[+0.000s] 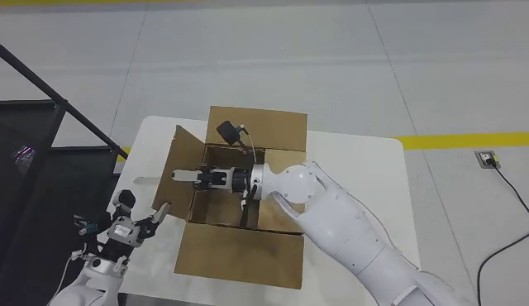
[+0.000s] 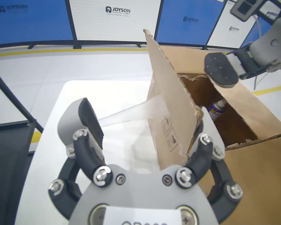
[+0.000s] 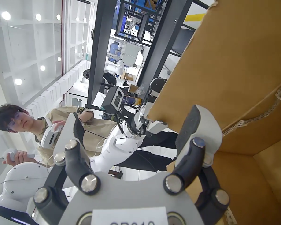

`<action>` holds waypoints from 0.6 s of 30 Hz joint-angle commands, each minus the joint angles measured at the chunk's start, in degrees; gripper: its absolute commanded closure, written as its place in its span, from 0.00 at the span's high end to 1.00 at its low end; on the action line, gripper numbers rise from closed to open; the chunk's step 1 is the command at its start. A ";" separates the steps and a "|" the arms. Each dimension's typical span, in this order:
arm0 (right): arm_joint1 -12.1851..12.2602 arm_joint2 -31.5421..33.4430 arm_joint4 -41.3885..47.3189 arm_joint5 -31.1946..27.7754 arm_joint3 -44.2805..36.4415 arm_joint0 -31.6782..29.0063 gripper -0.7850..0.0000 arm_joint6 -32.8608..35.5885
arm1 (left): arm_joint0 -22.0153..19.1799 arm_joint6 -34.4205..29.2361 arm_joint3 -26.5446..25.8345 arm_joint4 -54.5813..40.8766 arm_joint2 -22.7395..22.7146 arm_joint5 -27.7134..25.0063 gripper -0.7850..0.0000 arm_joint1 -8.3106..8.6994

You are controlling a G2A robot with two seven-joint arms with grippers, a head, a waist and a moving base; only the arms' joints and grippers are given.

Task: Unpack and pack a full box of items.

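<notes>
The box (image 1: 240,256) is set on the white table (image 1: 355,165) with its flaps thrown open. Low inside it a spray can (image 2: 216,109) is glimpsed, pale cap end uppermost. Its long axis appears to run steeply upward, though whether it stands or leans cannot be settled, since much of it is hidden behind the left flap (image 2: 168,90).

Above the opening, on the side toward that flap, the right gripper (image 1: 180,175) is held level. Its fingers are pointed across the box and spread wide, with nothing between them. The can is thus placed below and inside the box from it.

Outside the box, the left gripper (image 2: 144,111) is set astride the near corner of the upright left flap, jaws wide, one finger to each side and nothing clamped. A strip of clear tape (image 2: 131,113) is trailed from the flap toward it.

The right arm is judged the nearer to the can, and a downward reach would be needed. The left is walled off by the flap.
</notes>
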 commanded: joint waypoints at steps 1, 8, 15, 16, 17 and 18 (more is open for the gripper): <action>0.77 1.58 -1.57 -1.00 -2.53 -1.16 1.00 0.69 | 0.73 0.15 0.54 0.70 -0.98 0.44 1.00 0.05; 4.68 9.72 -6.40 -0.29 -20.16 -9.54 1.00 6.86 | 0.26 -1.71 4.87 2.19 -1.83 2.33 1.00 0.10; 7.89 17.11 -13.37 2.48 -36.65 -21.03 1.00 9.39 | -2.54 -2.98 9.50 2.16 -1.11 2.67 1.00 0.06; 8.24 18.09 -13.65 2.61 -38.20 -22.44 1.00 9.83 | -2.93 -3.30 10.05 2.27 -1.06 2.69 1.00 0.07; 8.57 19.09 -13.34 2.67 -39.43 -23.76 1.00 10.54 | -3.25 -3.54 10.57 2.38 -0.95 2.54 1.00 0.08; 8.89 19.98 -12.07 2.88 -40.17 -24.89 1.00 12.18 | -3.53 -3.67 11.09 2.63 -0.89 2.48 1.00 0.10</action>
